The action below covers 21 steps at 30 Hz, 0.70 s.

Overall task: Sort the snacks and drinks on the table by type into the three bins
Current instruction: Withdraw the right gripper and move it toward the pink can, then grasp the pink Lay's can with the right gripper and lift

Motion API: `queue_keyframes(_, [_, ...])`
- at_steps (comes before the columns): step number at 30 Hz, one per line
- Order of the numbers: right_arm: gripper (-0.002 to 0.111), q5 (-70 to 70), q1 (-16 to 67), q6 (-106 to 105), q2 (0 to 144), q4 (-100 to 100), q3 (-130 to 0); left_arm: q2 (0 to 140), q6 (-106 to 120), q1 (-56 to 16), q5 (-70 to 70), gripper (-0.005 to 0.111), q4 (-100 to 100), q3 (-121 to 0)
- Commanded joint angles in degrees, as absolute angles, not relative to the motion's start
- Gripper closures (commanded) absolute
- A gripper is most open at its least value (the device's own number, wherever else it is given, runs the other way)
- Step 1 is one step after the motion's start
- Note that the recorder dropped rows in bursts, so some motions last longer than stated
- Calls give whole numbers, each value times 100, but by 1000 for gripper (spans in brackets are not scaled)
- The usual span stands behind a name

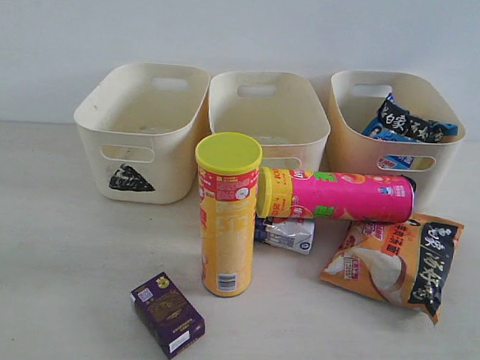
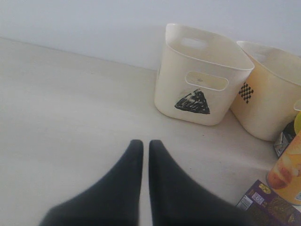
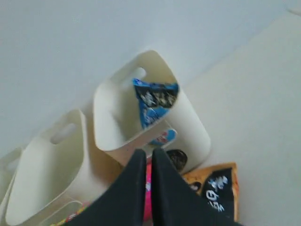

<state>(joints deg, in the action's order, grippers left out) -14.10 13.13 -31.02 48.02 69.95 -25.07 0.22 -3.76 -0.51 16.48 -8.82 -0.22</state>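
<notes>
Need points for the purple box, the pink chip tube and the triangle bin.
purple box (image 1: pixel 167 314), exterior view, middle of its top face.
pink chip tube (image 1: pixel 346 196), exterior view, middle of its side.
triangle bin (image 2: pixel 193 102), left wrist view, front wall at the triangle mark.

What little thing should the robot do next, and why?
Probably open the right tool and lower it toward the orange-black noodle packet. That tool looks shut and empty. The packet lies on the table just in front of the right-hand bin, and a blue noodle packet already sits inside that bin, so it seems the matching home.
</notes>
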Motion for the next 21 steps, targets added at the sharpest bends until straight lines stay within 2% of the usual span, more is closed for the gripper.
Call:
queue_keyframes(1, [107, -1807, 2016, -1881, 4441, 4357, -2285, 0, -406, -55, 1650, 102, -855, 0])
queue_keyframes(6, [107, -1566, 2816, -1408, 4722, 1712, -2201, 0, -406, -55, 1650, 102, -855, 0])
queue_keyframes(13, [107, 389, 2914, -2886, 5867, 1387, -2831, 0, -406, -55, 1650, 102, -855, 0])
queue_keyframes(18, [107, 863, 2914, -3553, 6631, 601, -3404, 0, -406, -55, 1650, 102, -855, 0])
queue_keyframes(19, [106, 863, 2914, -3553, 6737, 372, -3475, 0, -406, -55, 1650, 102, -855, 0])
queue_keyframes(21, [96, 863, 2914, -3553, 6998, -78, -3637, 0, -406, -55, 1650, 102, -855, 0])
